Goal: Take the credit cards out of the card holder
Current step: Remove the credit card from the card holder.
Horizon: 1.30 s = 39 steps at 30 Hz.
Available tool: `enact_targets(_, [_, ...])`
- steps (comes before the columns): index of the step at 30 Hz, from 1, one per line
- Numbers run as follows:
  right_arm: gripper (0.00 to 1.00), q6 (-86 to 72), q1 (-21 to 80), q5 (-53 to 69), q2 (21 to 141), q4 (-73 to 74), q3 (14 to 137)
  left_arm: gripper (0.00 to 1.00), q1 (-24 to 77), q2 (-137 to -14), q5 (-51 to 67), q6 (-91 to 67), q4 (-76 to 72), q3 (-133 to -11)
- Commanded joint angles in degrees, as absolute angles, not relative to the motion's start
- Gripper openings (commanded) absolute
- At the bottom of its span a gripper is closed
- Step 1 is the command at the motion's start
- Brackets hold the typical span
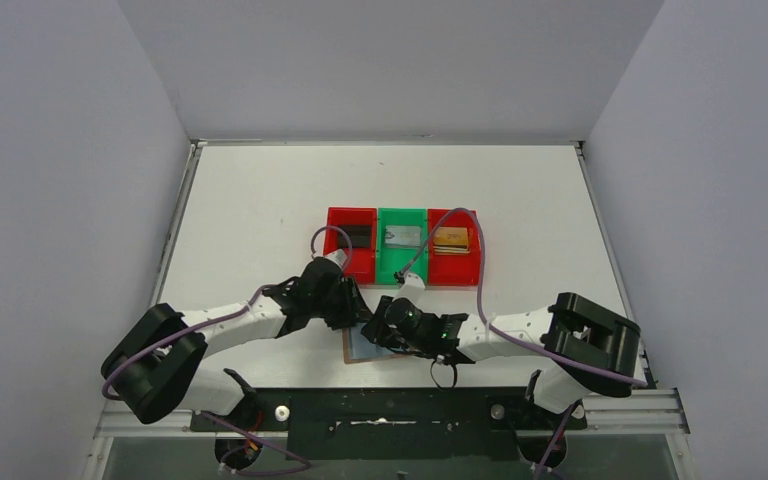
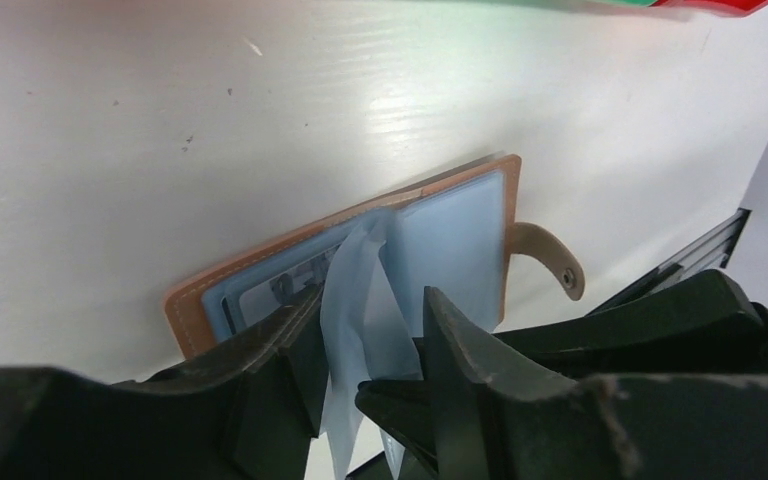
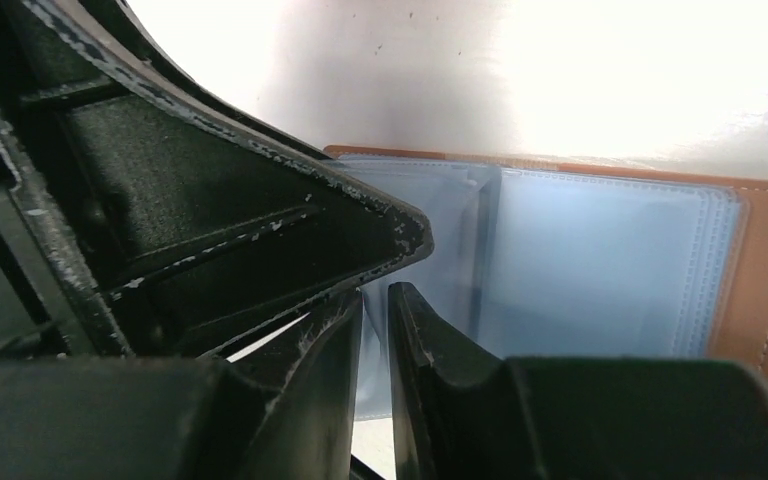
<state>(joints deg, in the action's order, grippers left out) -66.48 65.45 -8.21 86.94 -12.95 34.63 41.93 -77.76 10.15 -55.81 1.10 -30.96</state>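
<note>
The card holder [image 1: 360,352] lies open near the table's front edge, tan leather [image 2: 185,310] with light blue plastic pockets [image 3: 600,260]. A pale card [image 2: 265,295] with dark print shows through its left pocket. My left gripper [image 2: 370,300] stands open astride a raised blue pocket leaf [image 2: 355,300]. My right gripper [image 3: 375,295] is slightly open over a blue pocket. Both grippers meet over the holder [image 1: 368,322]. A black card [image 1: 355,238], a silver one [image 1: 401,237] and a gold one [image 1: 451,239] lie in the bins.
A red bin [image 1: 338,262], a green bin [image 1: 388,268] and a second red bin [image 1: 455,270] stand in a row just behind the grippers. The holder's snap tab [image 2: 550,260] sticks out toward the front rail [image 1: 390,405].
</note>
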Motion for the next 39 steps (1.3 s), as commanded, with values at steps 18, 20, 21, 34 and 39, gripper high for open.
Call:
enact_targets(18, [0.59, -62.43, 68.44, -15.42, 74.28, -12.25, 34.97, 0.24, 43.09, -78.13, 11.81, -53.66, 1.45, -31.55])
enact_targets(20, [0.58, -64.71, 68.53, -18.98, 71.99, -8.33, 33.86, 0.30, 43.07, -77.30, 12.18, -53.33, 2.02, -31.49])
enact_targets(21, [0.57, -65.83, 68.47, -20.28, 70.77, -7.15, 33.00, 0.32, 43.07, -76.80, 12.56, -53.16, 2.29, -31.40])
enact_targets(34, [0.56, -72.49, 68.41, -25.66, 63.83, -3.52, 26.78, 0.29, 44.11, -74.52, 17.70, -53.70, 0.69, -27.68])
enact_targets(39, [0.56, -74.00, 68.36, -26.61, 63.96, -1.28, 27.00, 0.00, 44.17, -73.16, 15.39, -53.41, 2.21, -28.13])
